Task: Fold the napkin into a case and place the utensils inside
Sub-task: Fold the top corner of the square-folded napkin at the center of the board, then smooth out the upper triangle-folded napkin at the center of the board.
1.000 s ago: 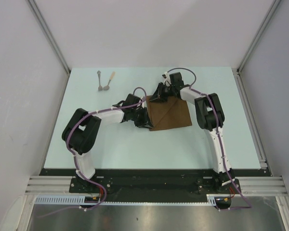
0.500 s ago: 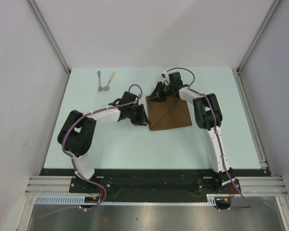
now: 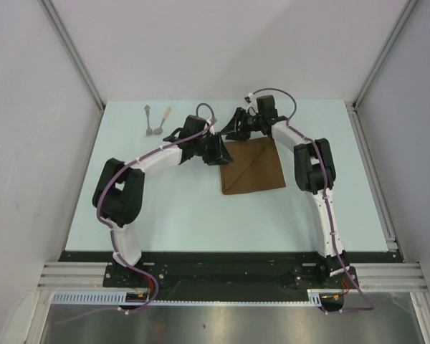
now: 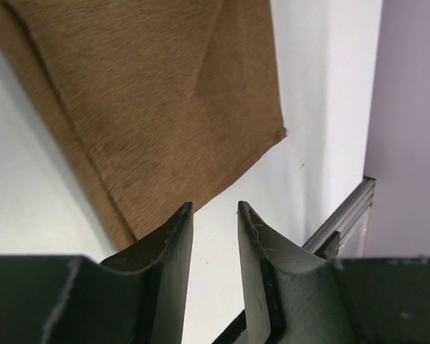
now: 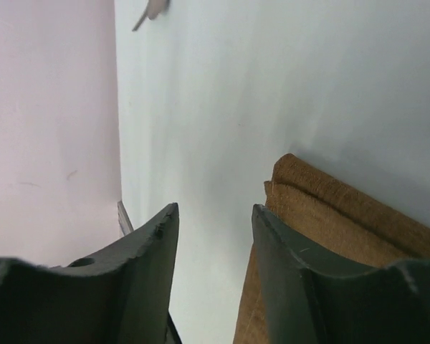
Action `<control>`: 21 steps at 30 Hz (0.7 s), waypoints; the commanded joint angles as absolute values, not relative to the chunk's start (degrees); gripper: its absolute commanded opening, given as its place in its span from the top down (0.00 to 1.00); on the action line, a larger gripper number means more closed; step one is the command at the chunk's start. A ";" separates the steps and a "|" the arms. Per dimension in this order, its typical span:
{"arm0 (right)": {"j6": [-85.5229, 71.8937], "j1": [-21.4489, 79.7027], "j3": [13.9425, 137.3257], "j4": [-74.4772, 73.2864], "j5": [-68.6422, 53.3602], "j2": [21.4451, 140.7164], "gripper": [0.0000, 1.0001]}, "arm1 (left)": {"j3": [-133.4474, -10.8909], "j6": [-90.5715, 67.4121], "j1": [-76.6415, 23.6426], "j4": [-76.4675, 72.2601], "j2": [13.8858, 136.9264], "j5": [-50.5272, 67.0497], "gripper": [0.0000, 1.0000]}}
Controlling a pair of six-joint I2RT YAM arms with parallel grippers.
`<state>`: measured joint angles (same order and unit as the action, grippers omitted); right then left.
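The brown napkin [image 3: 252, 166] lies flat mid-table, folded to a rough square with a diagonal crease. It also shows in the left wrist view [image 4: 150, 100] and in the right wrist view [image 5: 337, 215]. My left gripper [image 3: 219, 152] is open and empty just off the napkin's far-left corner; its jaws [image 4: 213, 211] stand slightly apart over bare table. My right gripper [image 3: 233, 133] is open and empty just beyond that same corner, the cloth's folded corner beside its right finger [image 5: 287, 251]. The two utensils [image 3: 157, 122] lie side by side at the far left; one end shows in the right wrist view [image 5: 152, 10].
The pale table [image 3: 172, 215] is bounded by grey walls and metal rails [image 3: 82, 72] at left and right. Both arms reach to the far middle, their purple cables [image 3: 272, 93] looping above. A rail [image 4: 344, 222] shows past the napkin.
My left gripper has moved from the napkin's left edge toward the far corner. My right gripper has drawn back off the napkin's far-left corner. The napkin's near-left part now lies uncovered.
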<state>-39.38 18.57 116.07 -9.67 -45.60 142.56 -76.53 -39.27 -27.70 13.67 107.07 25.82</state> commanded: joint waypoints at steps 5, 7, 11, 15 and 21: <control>-35.33 9.32 94.34 -5.20 -47.81 121.30 0.46 | -81.65 -40.96 -30.66 10.81 112.58 32.78 0.67; -34.11 7.92 89.85 -3.08 -49.04 120.41 0.49 | -81.22 -40.61 -31.11 10.90 113.55 32.70 0.69; -31.82 7.21 87.98 -2.47 -50.63 122.42 0.59 | -81.73 -37.37 -30.94 12.99 115.57 29.89 0.73; -33.22 7.03 88.24 3.39 -52.03 126.55 0.69 | -81.21 -36.04 -30.85 13.71 116.63 28.48 0.76; -37.44 5.63 92.27 11.42 -55.02 135.33 0.76 | -75.77 -35.68 -30.67 11.61 116.89 28.56 0.78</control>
<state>-35.57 6.87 88.36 3.97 -52.27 130.63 -78.30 -37.74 -30.96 12.95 117.03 28.91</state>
